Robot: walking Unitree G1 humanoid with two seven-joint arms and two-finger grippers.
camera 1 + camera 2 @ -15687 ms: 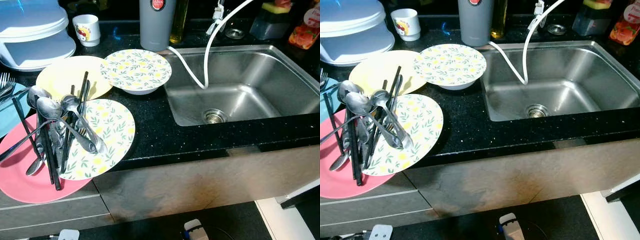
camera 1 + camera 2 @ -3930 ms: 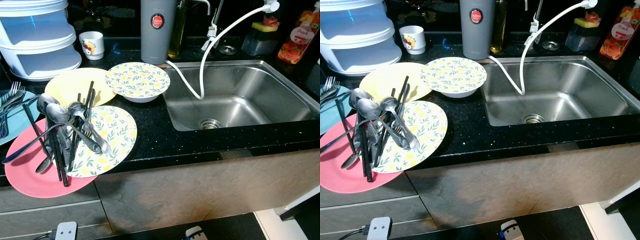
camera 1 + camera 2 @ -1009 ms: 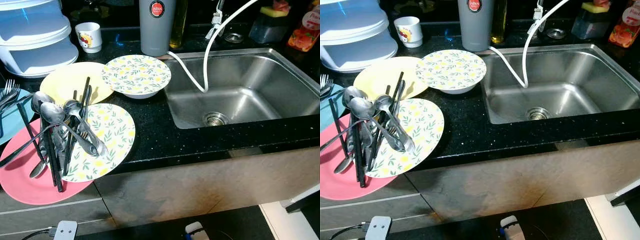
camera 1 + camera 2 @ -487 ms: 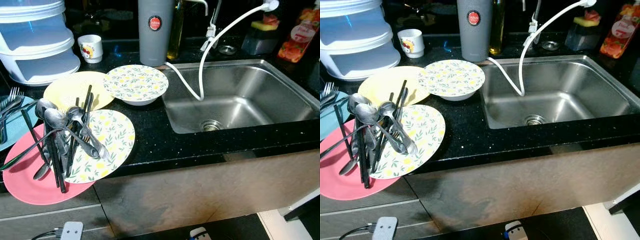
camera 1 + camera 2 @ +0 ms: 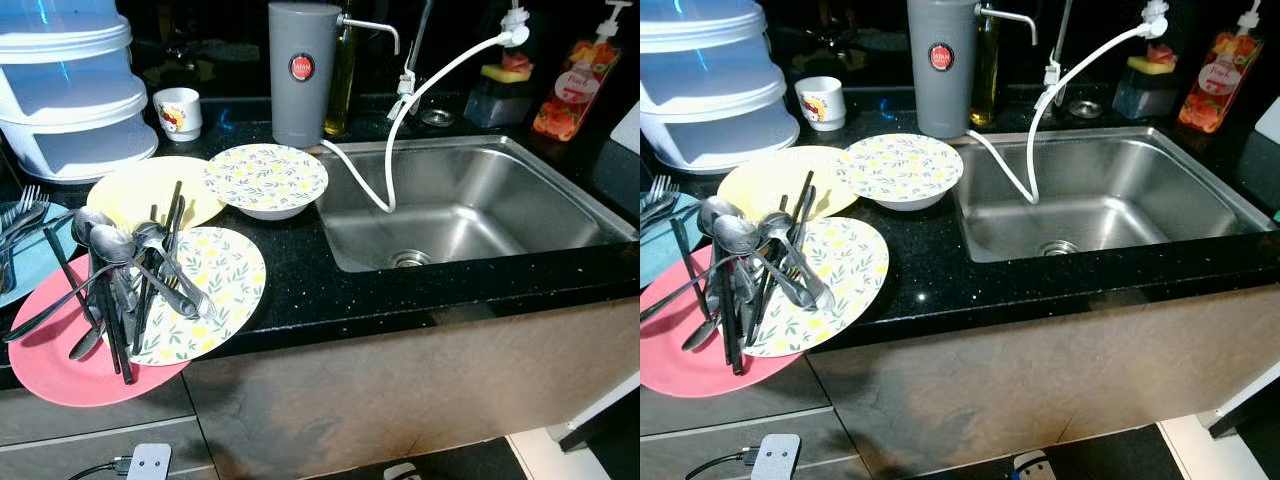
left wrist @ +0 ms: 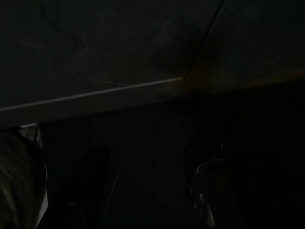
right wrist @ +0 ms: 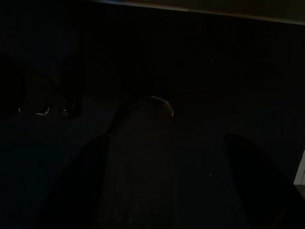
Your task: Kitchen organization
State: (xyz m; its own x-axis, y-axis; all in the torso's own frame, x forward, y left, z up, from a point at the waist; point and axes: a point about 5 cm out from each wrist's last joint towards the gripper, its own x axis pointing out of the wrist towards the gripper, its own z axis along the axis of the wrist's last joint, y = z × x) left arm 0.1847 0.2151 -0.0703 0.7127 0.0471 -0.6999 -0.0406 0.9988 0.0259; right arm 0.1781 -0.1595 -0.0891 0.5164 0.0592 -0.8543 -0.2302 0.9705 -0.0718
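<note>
- My head camera has tipped up a little over the last second: more of the back wall shows now. The things themselves have not moved, only my view of them.
- On the black counter point(image 5: 330, 290), left of the sink point(image 5: 470, 205), dishes wait to be sorted: a pink plate point(image 5: 60, 350) at the near edge, a leaf-patterned plate point(image 5: 225, 280) overlapping it, a yellow plate point(image 5: 140, 190) behind, and a patterned bowl point(image 5: 266, 180) just beside the sink.
- A bundle of spoons and dark chopsticks point(image 5: 125, 275) lies heaped across the pink and leaf-patterned plates. Forks point(image 5: 20, 205) rest on a blue plate at the far left.
- At the back stand a white cup point(image 5: 181, 113), a grey canister point(image 5: 300, 72) and stacked white containers point(image 5: 70, 90). A white hose point(image 5: 400, 120) hangs into the empty sink.
- Both arms hang idle below the counter. Their wrist views are nearly black, so I cannot tell whether either hand is open or closed.
- My judgement: nothing has been handled yet; I am only lining up on the pile, and the loose cutlery looks likeliest to slide when disturbed.
</note>
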